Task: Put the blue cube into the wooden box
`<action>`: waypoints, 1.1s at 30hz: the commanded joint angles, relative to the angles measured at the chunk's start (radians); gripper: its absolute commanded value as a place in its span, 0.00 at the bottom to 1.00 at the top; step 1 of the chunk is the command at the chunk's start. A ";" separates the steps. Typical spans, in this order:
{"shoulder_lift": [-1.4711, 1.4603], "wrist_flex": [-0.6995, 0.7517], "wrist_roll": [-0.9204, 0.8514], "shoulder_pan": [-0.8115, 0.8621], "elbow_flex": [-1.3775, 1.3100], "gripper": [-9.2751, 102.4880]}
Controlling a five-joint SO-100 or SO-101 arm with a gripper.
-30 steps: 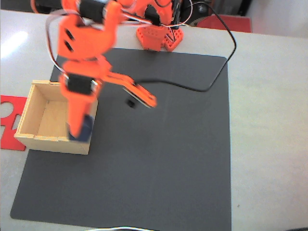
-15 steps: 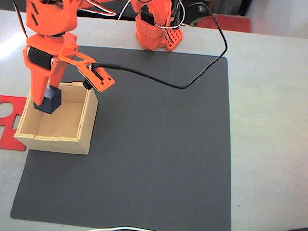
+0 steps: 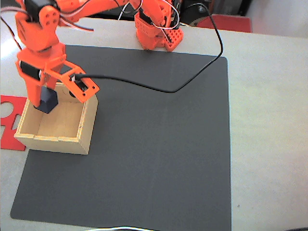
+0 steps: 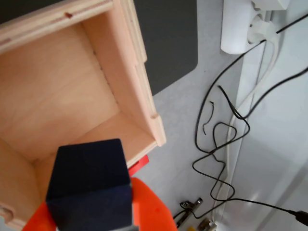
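Note:
In the fixed view my orange gripper (image 3: 43, 103) is shut on the blue cube (image 3: 47, 100) and holds it over the back left part of the wooden box (image 3: 52, 143). The pale, lidless box sits on the left edge of the black mat (image 3: 159, 144). In the wrist view the dark cube (image 4: 91, 180) hangs above the box's inside, near a corner, with the box wall (image 4: 130, 62) behind it. An orange finger (image 4: 154, 211) shows under the cube. The cube does not touch the box floor.
A flat red cut-out sheet (image 3: 8, 118) lies left of the box. The arm's base (image 3: 156, 33) stands at the mat's far edge, and a black cable (image 3: 168, 89) arcs over the mat. In the wrist view, loose cables (image 4: 226, 130) and a white power strip (image 4: 240, 24) lie beyond the mat.
The gripper has carried the cube from the box's front right corner leftward and back, to over the box's back left part. The box has stayed in place.

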 commanded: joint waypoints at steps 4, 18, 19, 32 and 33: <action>-0.064 -0.020 0.002 0.008 -0.037 0.08; -0.244 -0.069 -0.005 0.008 -0.046 0.13; -0.249 -0.069 -0.005 0.008 -0.046 0.14; -0.129 -0.032 -0.026 0.000 -0.048 0.20; -0.121 -0.029 -0.029 0.000 -0.048 0.20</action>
